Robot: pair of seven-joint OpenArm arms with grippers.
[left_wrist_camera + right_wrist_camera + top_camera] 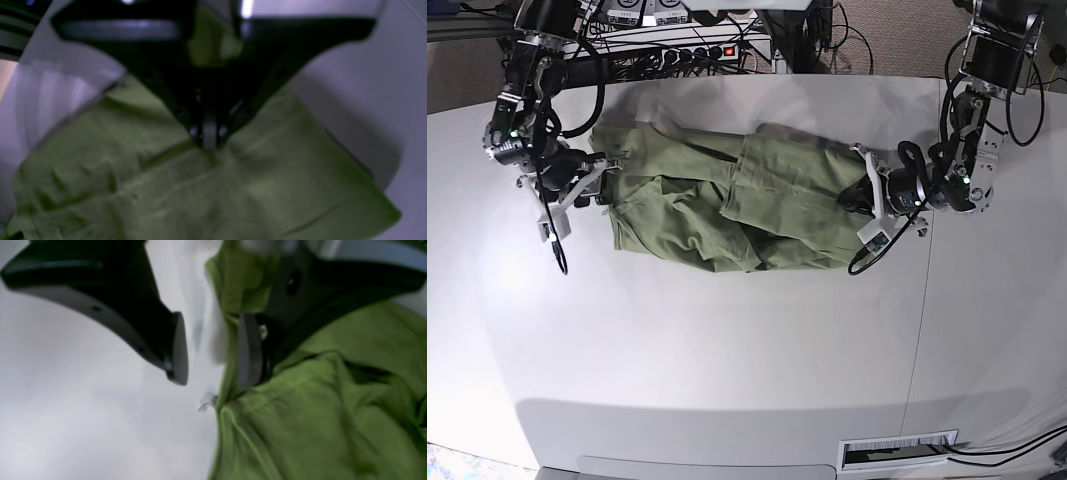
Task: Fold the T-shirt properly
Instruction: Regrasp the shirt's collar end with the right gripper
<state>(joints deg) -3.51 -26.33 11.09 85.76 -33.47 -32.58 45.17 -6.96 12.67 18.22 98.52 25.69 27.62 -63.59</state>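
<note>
Two claws work opposite ends of one rumpled green T-shirt lying across the far half of the white table.

Against the shirt's one end, the left claw is clenched, its tips pinching a fold of the cloth. At the shirt's other end the right claw stands released, one finger over bare table, the other finger touching the shirt's edge, nothing held. Part of the shirt is folded over its middle. Beyond the shirt, past the table's far edge, a tangle of black cables and a power strip crowd the arm mounts.
</note>
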